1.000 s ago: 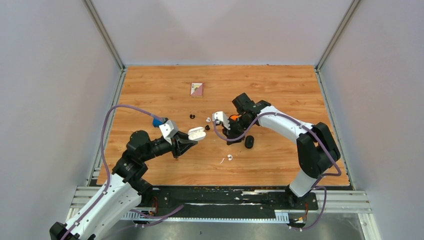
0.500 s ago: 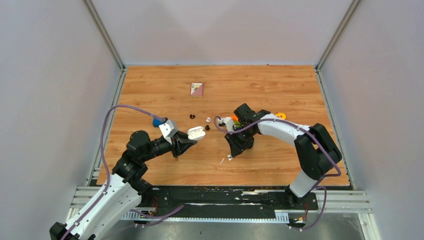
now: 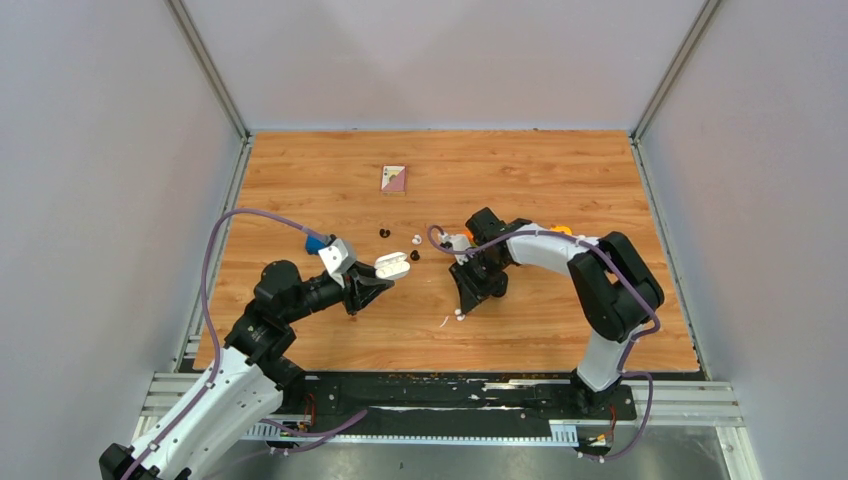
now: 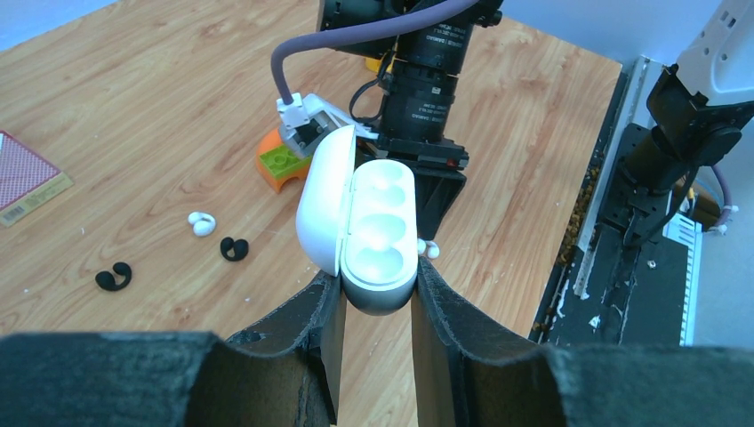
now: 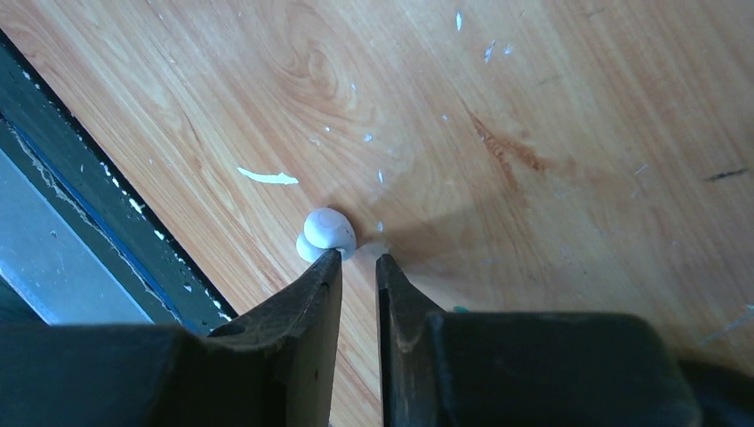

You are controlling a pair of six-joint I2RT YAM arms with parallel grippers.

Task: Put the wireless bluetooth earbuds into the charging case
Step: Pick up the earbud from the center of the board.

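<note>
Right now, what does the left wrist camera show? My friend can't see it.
The left gripper holds an open white charging case, its pockets empty. On the wooden table to its left lie a white earbud, a black earbud and a second black earbud, with an orange-and-green toy farther back.

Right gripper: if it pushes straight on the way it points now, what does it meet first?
Probably the small white rounded earbud, which lies just off one fingertip of the right gripper, not between its narrowly parted jaws. Otherwise, the wooden tabletop. Depth is unclear.
</note>
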